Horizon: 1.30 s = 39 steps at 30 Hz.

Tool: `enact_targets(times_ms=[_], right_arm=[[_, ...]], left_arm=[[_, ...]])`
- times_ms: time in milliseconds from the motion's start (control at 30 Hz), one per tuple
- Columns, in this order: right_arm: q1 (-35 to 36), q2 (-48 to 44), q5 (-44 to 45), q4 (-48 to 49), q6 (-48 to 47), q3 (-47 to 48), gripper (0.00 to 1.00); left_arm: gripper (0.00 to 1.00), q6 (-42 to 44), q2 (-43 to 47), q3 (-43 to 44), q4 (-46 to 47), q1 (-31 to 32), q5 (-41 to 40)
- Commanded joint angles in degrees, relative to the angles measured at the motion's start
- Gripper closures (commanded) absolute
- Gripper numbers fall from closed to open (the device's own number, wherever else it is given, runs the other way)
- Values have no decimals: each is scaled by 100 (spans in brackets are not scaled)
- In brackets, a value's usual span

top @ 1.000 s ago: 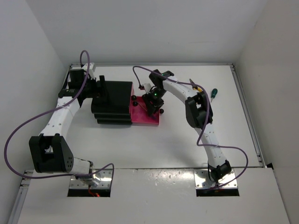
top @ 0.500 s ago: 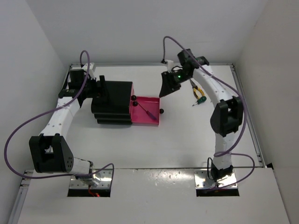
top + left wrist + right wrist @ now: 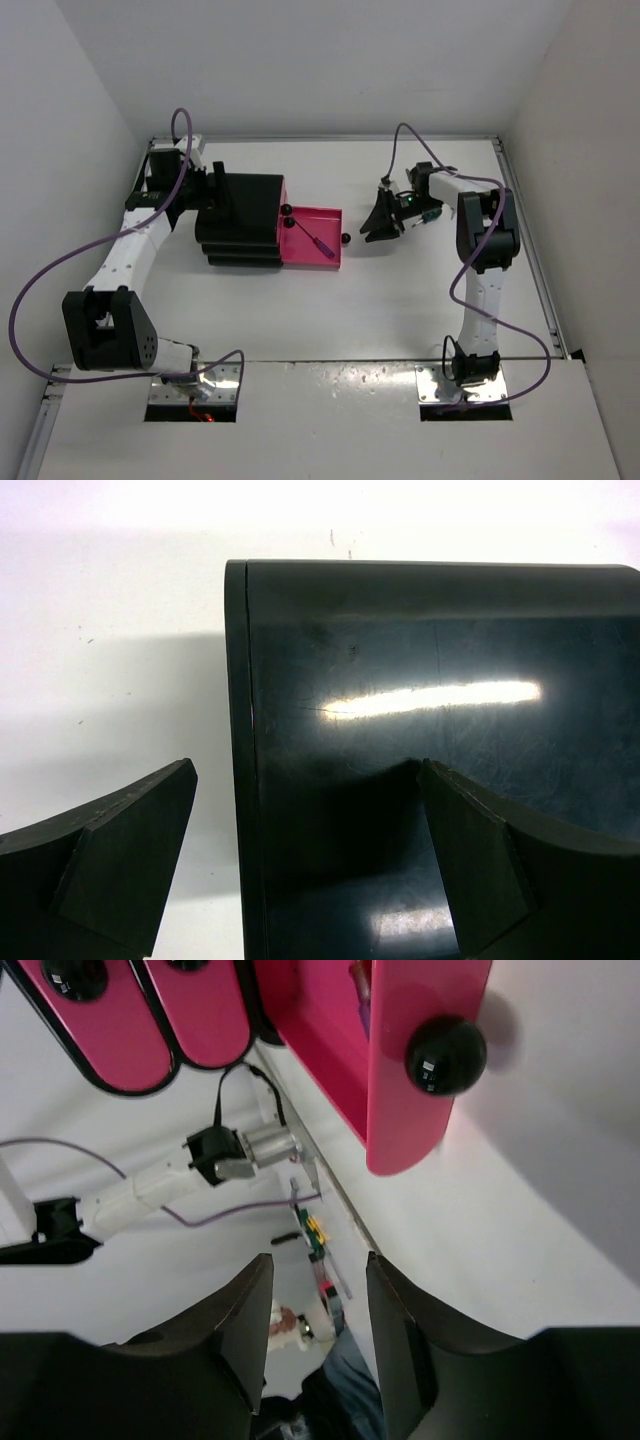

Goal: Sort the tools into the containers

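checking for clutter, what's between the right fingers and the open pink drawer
Only bare white table, seen in the top view; the black knob on the drawer faces the fingers.

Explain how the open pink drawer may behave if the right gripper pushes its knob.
The open pink drawer looks rigid, so it should slide in, not flex. Its round knob may make the push slip aside. The black cabinet might shift little, since the left gripper stands behind it.

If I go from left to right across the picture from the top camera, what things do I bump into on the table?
black cabinet → open pink drawer → black knob on the drawer's front → right gripper → green-handled tool
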State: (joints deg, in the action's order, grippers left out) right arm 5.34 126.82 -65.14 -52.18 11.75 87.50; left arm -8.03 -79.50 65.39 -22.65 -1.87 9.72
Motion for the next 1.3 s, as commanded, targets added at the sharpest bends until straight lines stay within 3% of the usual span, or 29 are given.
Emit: enact_targets(times_ms=[0,233,567,700,833,1267], right_arm=[[-42,44,-36,645,546,154,57],[-42,106,907,1472,1584,-267,55],[72,527,731,2186,2060,-418,64],[72,597,679,2406,2261,-418,64],[134,747,617,2406,2262,-278,57],[362,967,503,2766,2578,-120,57]], left_arm=[[0,118,-135,-219,-433,-6,-101],[0,118,-135,-219,-433,-6,-216],[0,118,-188,-219,-433,-6,-216],[0,118,-188,-272,-380,-6,-268],[0,118,-188,-325,-380,-6,-268],[0,118,-241,-377,-327,-6,-268]])
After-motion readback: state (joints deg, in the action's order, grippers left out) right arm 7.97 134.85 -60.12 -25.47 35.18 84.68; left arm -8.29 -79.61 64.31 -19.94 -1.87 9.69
